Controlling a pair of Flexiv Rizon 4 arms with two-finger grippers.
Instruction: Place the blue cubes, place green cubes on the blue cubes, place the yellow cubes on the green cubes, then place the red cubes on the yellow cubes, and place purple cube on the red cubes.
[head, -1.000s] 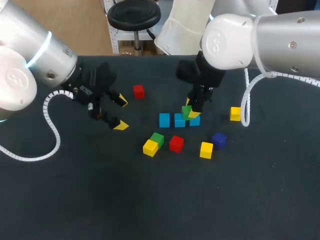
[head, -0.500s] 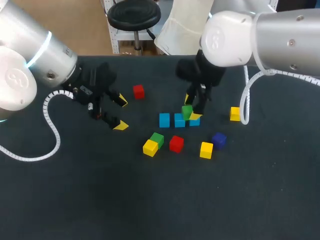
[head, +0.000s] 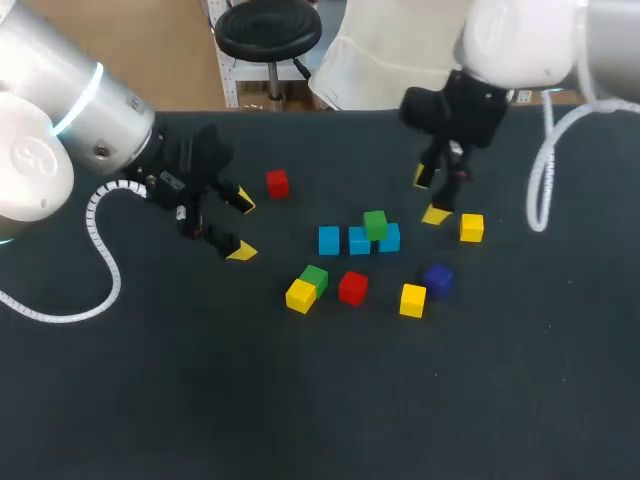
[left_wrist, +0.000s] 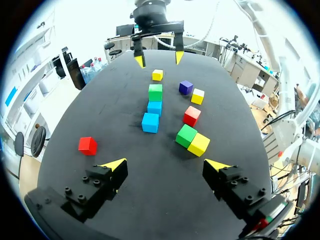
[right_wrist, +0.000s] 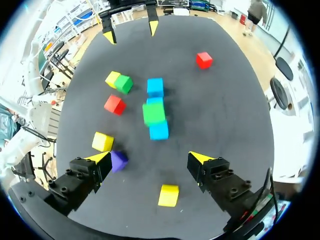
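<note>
Left gripper (head: 241, 227) was spread and empty, over the left of the table (head: 200, 400). Red cube (head: 277, 183) sat alone, just right of it. Three blue cubes (head: 329, 240) stood in a row mid-table. Green cube (head: 375, 224) sat on top, over the middle and right blues. Nearer the front: yellow cube (head: 300, 295) touching second green (head: 315, 279), then second red (head: 352, 287), second yellow (head: 413, 300), purple cube (head: 437, 279). Right gripper (head: 429, 196) was spread and empty, right of the row. Third yellow (head: 471, 228) lay just beside it.
</note>
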